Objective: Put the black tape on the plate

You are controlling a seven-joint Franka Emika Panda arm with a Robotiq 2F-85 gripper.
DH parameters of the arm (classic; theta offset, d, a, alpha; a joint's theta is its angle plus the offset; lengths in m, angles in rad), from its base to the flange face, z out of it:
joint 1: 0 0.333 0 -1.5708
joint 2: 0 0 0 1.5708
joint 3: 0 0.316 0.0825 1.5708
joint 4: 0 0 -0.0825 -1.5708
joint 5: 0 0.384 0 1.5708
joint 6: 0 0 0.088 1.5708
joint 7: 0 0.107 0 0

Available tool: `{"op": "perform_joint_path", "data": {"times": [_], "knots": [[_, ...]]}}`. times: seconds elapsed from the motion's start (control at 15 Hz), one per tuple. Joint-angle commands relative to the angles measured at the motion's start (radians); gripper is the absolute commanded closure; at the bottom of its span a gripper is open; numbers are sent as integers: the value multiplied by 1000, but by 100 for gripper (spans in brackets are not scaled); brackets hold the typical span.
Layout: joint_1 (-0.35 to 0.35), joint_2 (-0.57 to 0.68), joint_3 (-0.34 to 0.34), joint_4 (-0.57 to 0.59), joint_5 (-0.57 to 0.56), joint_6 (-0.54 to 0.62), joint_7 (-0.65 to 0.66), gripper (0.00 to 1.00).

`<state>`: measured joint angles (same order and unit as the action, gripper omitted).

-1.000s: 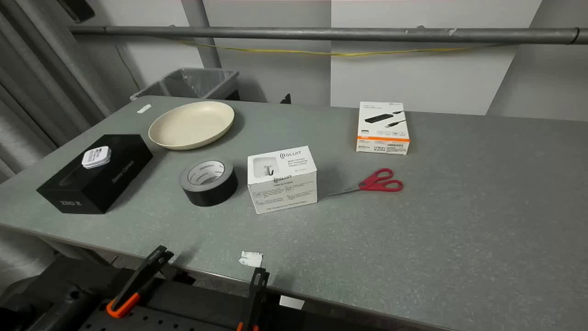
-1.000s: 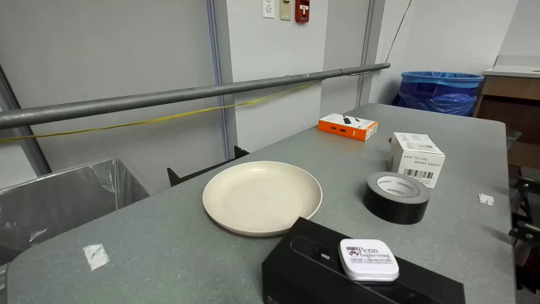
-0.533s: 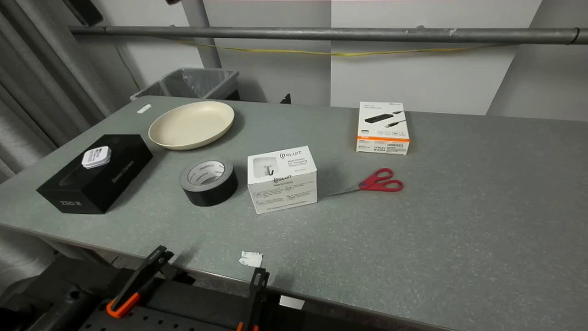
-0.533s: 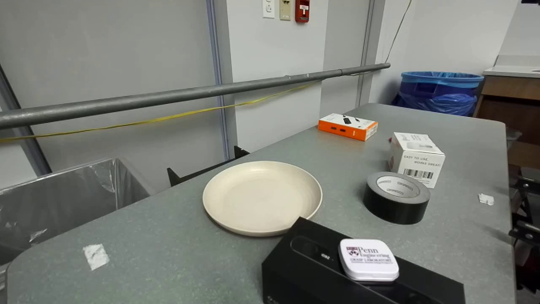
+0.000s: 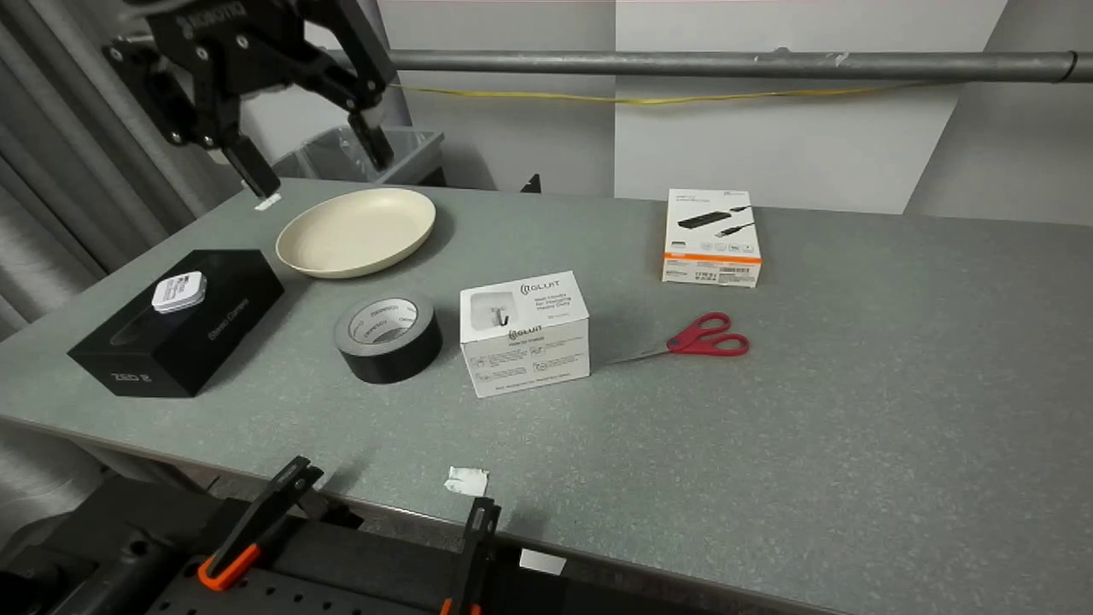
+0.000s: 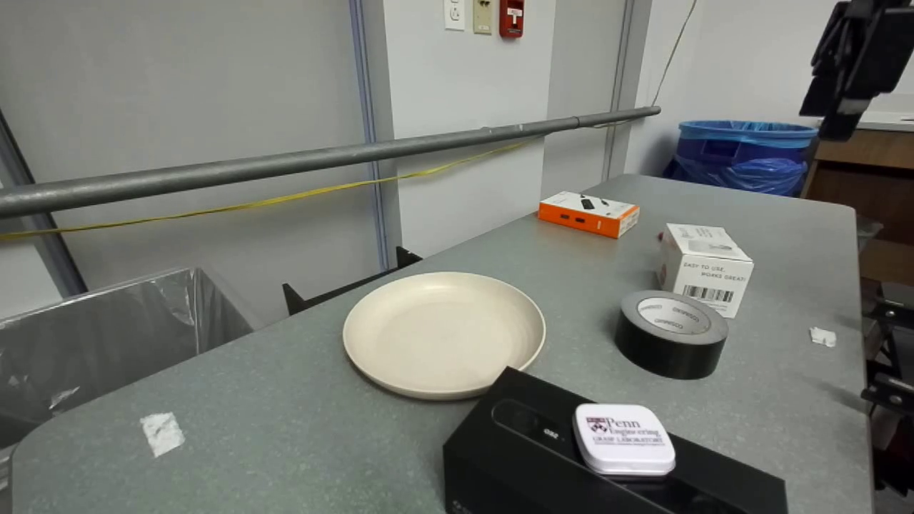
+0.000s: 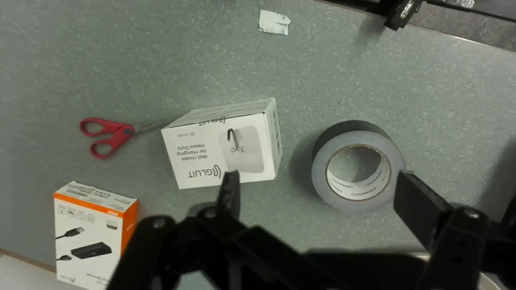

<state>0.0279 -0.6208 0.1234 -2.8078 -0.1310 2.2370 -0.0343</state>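
Observation:
The black tape (image 5: 403, 360) lies flat on the table as a ring with a grey top face, left of the white hook box. It also shows in an exterior view (image 6: 668, 355) and in the wrist view (image 7: 360, 191). The cream plate (image 5: 354, 232) sits behind the tape and holds nothing, as an exterior view (image 6: 443, 335) also shows. In the wrist view only a bit of the plate's rim (image 7: 487, 282) shows, behind the gripper. My gripper (image 5: 323, 171) is open and empty, high above the table. In the wrist view my gripper's fingertips (image 7: 317, 179) stand wide apart, the tape nearer the right finger.
The white hook box (image 5: 525, 337) stands close beside the tape. A black box (image 5: 179, 320) with a white tin (image 5: 179, 292) on it lies on the tape's left side. Red scissors (image 5: 707, 337) and an orange-white box (image 5: 711, 235) lie further right. A pipe (image 5: 598, 61) runs along the wall.
My gripper has come down from above into both exterior views, where before only small dark parts showed at the top edges. The tape, plate and boxes have not moved.

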Motion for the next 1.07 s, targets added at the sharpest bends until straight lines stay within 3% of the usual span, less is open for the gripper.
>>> {"op": "perform_joint_path", "data": {"times": [0.0, 0.13, 1.0], "knots": [[2, 161, 61, 2, -67, 116, 84, 0], [27, 187, 61, 2, -59, 109, 72, 0], [26, 178, 38, 14, -49, 87, 61, 0]]}}
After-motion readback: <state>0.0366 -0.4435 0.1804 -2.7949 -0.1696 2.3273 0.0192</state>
